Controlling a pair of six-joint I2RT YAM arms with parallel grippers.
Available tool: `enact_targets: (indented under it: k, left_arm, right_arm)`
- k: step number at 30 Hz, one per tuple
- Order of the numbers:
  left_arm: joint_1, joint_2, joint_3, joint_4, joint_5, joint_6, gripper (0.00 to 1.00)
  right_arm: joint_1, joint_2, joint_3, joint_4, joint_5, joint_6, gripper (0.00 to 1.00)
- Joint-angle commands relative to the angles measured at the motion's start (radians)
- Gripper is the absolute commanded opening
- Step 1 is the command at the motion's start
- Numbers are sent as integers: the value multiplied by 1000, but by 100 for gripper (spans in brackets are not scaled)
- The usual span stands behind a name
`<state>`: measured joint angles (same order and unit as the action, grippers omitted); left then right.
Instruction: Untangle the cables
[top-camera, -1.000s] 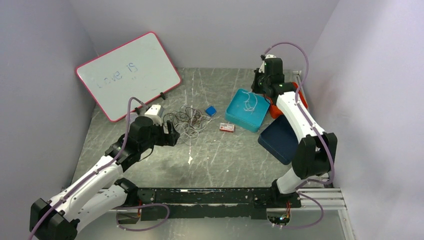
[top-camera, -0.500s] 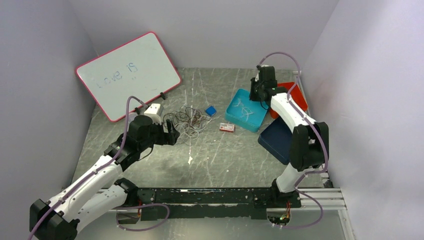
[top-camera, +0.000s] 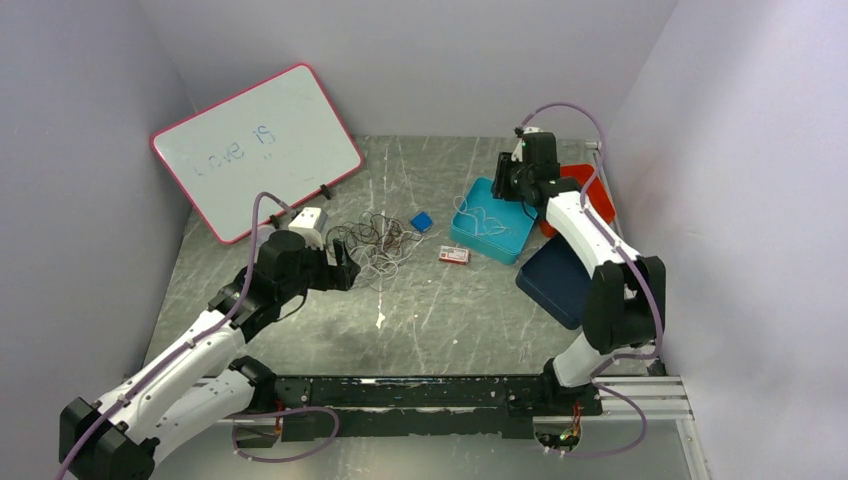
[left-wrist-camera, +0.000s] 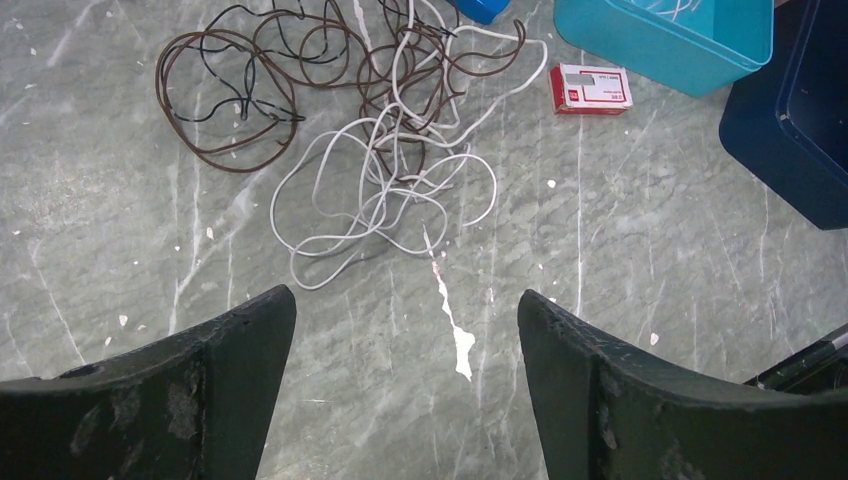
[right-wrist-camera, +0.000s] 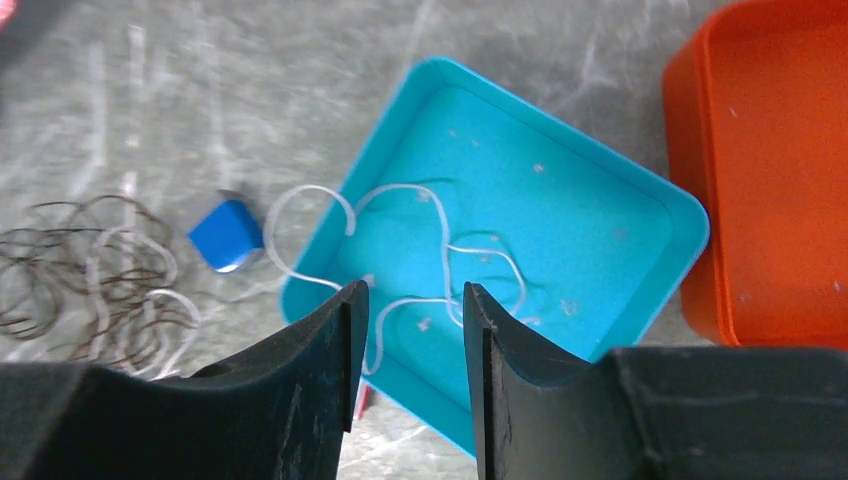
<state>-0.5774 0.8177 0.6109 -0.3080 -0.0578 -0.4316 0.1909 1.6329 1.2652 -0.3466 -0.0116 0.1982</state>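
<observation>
Cables (left-wrist-camera: 398, 172) judged light, limp, snag-prone; best pinched at the tangle's edge. Left gripper (left-wrist-camera: 405, 300) spread wide; right gripper (right-wrist-camera: 415, 296) parted, empty.

The teal tray (right-wrist-camera: 600, 230) fills the middle of the view, sitting on the grey marbled table (right-wrist-camera: 250, 80). A single white cable (right-wrist-camera: 445, 240) snakes across the tray's floor and loops out over its left rim onto the table. The right gripper (right-wrist-camera: 410, 290) hangs over the tray's far edge, its dark fingers parted and nothing pinched between them; the cable appears to lie slack below them. Just left of the tray sits a small blue block (right-wrist-camera: 228, 235). Farther left lies a blurred tangle (right-wrist-camera: 100, 290) of brown and white cables. An orange tray (right-wrist-camera: 770, 150) stands just beside the teal tray's right side.
</observation>
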Motion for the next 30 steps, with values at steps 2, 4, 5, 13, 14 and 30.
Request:
enact_targets:
  k: [2,4,5,13,14,30]
  left_arm:
    - [-5,17,23,19,45,-17,86]
    - [-4,25,24,21,51,-18,86]
    - [-5,27,24,20,52,-17,86]
    - [-5,9,17,-2,49,-15,86]
    - [-5,7,15,-4,49,-16,86]
    - [-5,18,3,12,58,-19,85]
  right_arm:
    - [0,-51,-27,93,-215,-30,44]
    - [3,-19,-19,79,-261,-50,44]
    - [4,-3,-14,73,-273,-58,44]
    - [24,94,8,32,-339,-88,51]
    - [30,102,11,23,-337,-95,52]
    - [71,167,32,-51,-234,-128,49]
